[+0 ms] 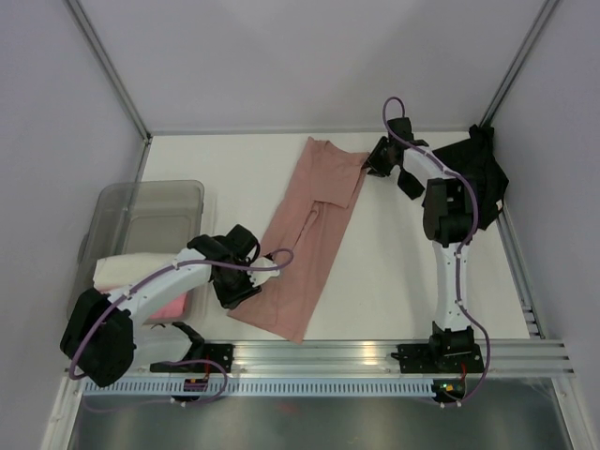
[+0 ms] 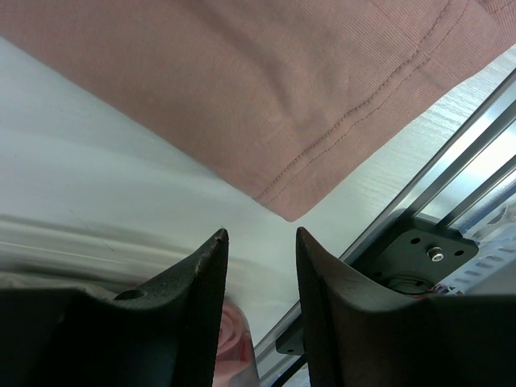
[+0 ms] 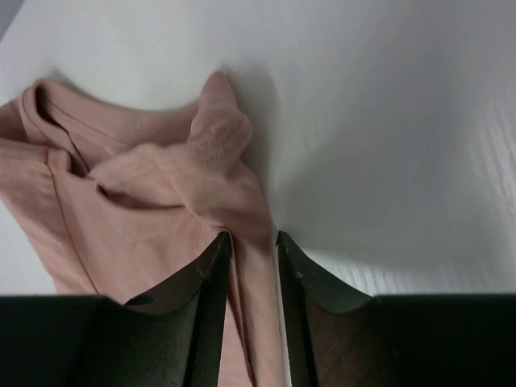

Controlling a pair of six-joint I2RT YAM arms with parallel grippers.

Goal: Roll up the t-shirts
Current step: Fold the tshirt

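A dusty salmon-pink t-shirt (image 1: 307, 234) lies folded into a long strip, slanting from the far middle of the table to the near rail. My left gripper (image 1: 242, 289) hovers by its near left hem. In the left wrist view that gripper (image 2: 260, 235) is open and empty, and the hem corner (image 2: 290, 211) lies just ahead of the fingertips. My right gripper (image 1: 372, 166) is at the shirt's far right corner. There its jaws (image 3: 252, 235) stand open astride the cloth edge (image 3: 256, 218), and a bunched sleeve (image 3: 216, 133) lies ahead. A black t-shirt (image 1: 478, 169) is heaped at the far right.
A translucent grey bin (image 1: 150, 211) stands at the left. A cream roll (image 1: 127, 270) and a bright-pink roll (image 1: 171, 305) lie at its near end. The aluminium rail (image 1: 375, 352) runs along the near edge. Walls close in the back and both sides.
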